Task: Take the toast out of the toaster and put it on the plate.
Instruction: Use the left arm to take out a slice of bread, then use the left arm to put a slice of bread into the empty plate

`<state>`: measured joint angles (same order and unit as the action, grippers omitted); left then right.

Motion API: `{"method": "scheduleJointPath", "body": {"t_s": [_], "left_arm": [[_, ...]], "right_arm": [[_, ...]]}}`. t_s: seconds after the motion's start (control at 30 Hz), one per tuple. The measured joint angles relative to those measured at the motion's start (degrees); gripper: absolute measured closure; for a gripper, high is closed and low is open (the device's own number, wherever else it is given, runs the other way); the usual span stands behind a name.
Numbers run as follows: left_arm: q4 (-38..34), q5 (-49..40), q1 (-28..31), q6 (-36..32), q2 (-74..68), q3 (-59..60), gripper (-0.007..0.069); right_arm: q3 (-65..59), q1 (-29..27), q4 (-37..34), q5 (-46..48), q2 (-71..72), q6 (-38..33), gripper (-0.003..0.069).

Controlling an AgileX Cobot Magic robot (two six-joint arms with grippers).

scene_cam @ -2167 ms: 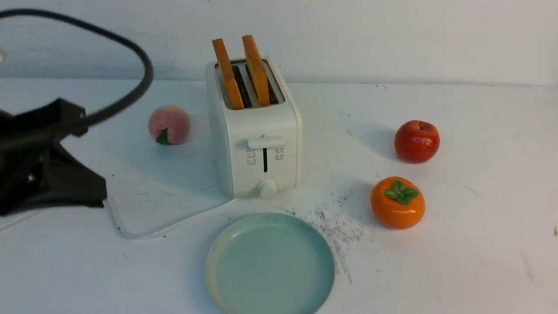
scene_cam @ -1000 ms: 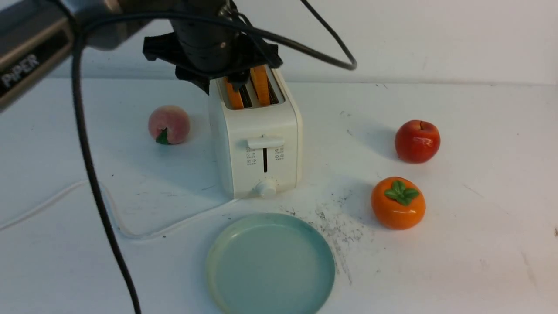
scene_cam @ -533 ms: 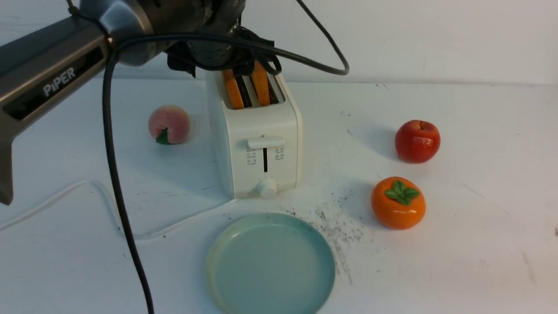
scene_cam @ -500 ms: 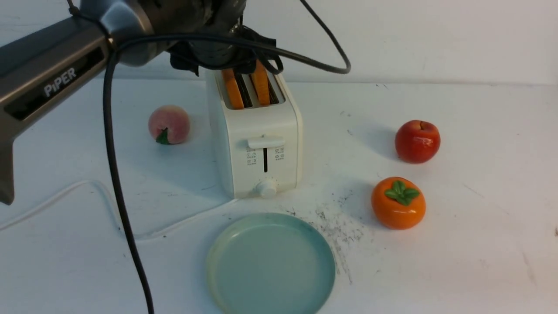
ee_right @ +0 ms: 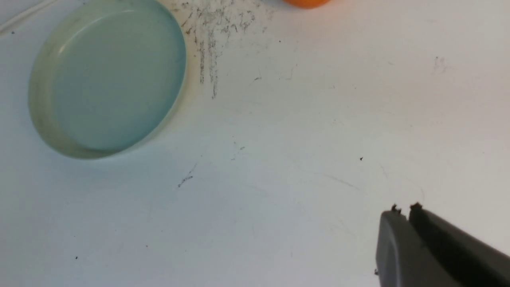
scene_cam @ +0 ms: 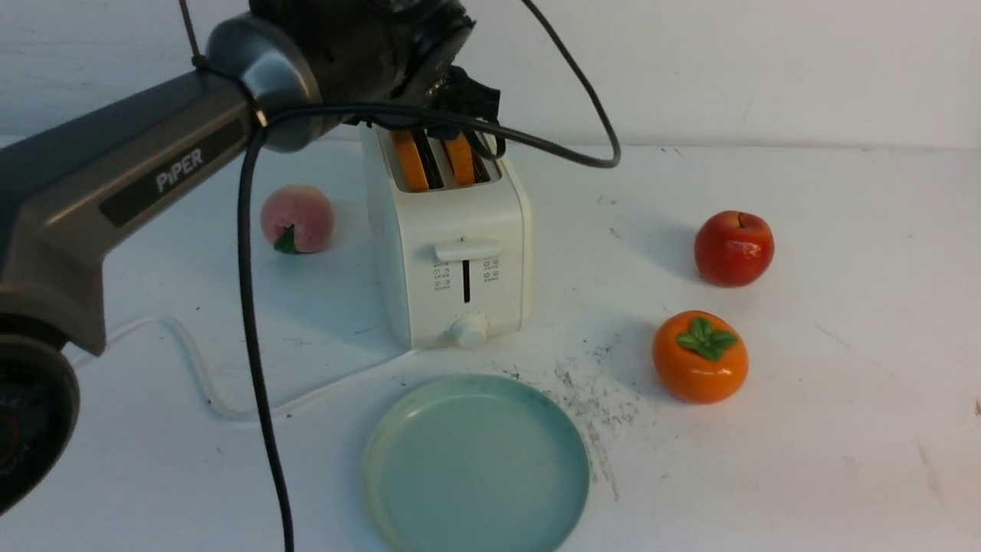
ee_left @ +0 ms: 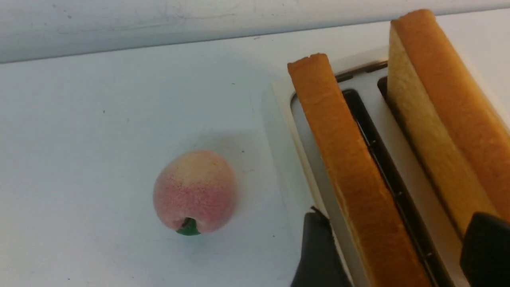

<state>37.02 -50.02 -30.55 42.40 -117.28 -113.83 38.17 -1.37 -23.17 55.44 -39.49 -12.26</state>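
Note:
The cream-white toaster (scene_cam: 448, 230) stands mid-table with two orange-brown slices of toast (scene_cam: 408, 161) upright in its slots. My left arm (scene_cam: 153, 184) reaches over its top, and the wrist hides the slices' upper halves in the front view. In the left wrist view my left gripper (ee_left: 400, 217) is open. One finger (ee_left: 318, 255) is outside the toaster's wall and the other (ee_left: 486, 247) is in front of the right slice (ee_left: 450, 119), so the left slice (ee_left: 350, 171) stands between them, untouched. The pale blue-green plate (scene_cam: 475, 464) lies bare in front of the toaster. My right gripper (ee_right: 404, 208) is shut and empty over bare table, off to one side of the plate (ee_right: 107, 75).
A peach (scene_cam: 297, 218) lies left of the toaster. A red apple (scene_cam: 733, 248) and an orange persimmon (scene_cam: 700, 356) sit to the right. The toaster's white cord (scene_cam: 191, 368) loops over the table at left, and the arm's black cable (scene_cam: 260, 368) hangs down there.
My left arm swung in from the left edge to above the toaster, then pushed further over the slices. Its jaws opened wider. Toast, plate and fruit stayed put.

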Motion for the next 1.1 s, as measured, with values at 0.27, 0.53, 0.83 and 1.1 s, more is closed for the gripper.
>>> {"method": "scheduleJointPath", "body": {"t_s": [0.27, 0.53, 0.83, 1.1], "left_arm": [[0.92, 0.54, 0.0, 0.07, -2.16, -0.05, 0.0181], [2.81, 1.46, 0.0, 0.09, -4.34, -0.05, 0.0331], [2.55, 0.91, -0.13, -0.36, -2.91, -6.38, 0.0514], [0.12, -10.44, -0.07, -5.36, 10.17, -22.05, 0.0514]], "right_arm": [[0.0, 0.0, 0.0, 0.05, 0.0, 0.0, 0.0608], [0.0, 0.0, -0.19, 0.19, 0.0, 0.0, 0.06], [0.0, 0.0, -0.49, 0.19, 0.0, 0.0, 0.0597], [0.0, 0.0, -0.24, 0.19, 0.0, 0.0, 0.0591]]}}
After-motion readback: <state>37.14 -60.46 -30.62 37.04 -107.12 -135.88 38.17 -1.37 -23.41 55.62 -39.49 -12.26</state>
